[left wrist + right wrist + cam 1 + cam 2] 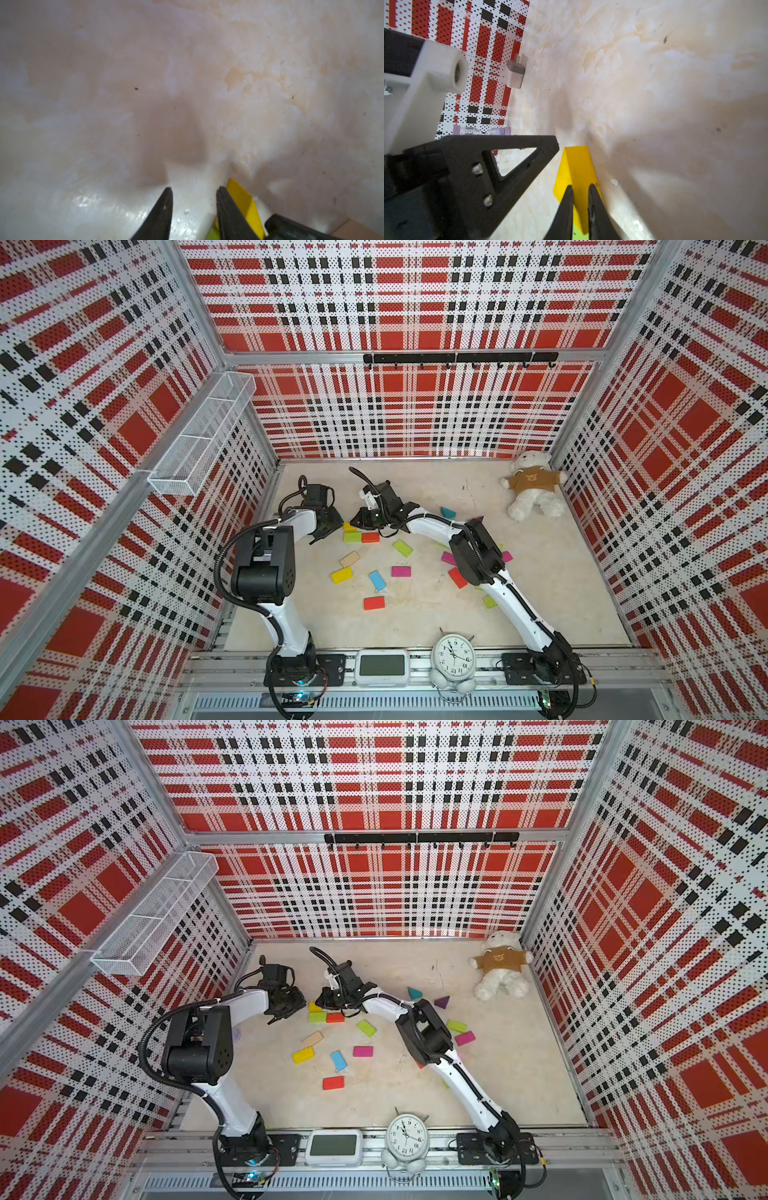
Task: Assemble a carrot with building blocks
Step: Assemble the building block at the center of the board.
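Right tool (580, 185), closed, sits over a yellow triangular block (577, 164) on the bench (124, 83); left tool (194, 188), open and empty, stands at its nine o'clock.

yellow triangular block (348, 526) just behind lime green flat rectangular block (352, 536) | red flat rectangular block (370, 537) against its right end | left gripper (194, 190) left of triangle | right gripper (580, 187) over triangle | white plush bear (532, 489) in far right corner
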You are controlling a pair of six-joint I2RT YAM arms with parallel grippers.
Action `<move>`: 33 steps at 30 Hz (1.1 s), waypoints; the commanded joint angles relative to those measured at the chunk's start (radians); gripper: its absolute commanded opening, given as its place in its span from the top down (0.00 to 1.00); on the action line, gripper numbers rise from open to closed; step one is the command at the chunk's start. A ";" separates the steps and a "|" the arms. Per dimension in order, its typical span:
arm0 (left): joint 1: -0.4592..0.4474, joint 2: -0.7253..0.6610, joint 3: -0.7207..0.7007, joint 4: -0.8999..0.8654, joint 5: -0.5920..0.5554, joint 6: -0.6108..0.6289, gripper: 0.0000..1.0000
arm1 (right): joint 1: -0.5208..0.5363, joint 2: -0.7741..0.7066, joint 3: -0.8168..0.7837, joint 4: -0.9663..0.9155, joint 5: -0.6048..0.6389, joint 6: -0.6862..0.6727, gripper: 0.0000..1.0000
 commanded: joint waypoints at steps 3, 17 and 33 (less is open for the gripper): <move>0.009 -0.035 -0.014 0.018 0.005 -0.003 0.61 | 0.008 0.032 -0.001 0.016 0.004 0.007 0.83; 0.011 -0.029 -0.018 0.025 0.011 -0.002 0.61 | 0.018 0.036 0.011 0.009 -0.005 0.010 0.83; 0.011 -0.028 -0.021 0.031 0.019 -0.007 0.61 | 0.023 0.031 0.017 0.018 -0.009 0.018 0.82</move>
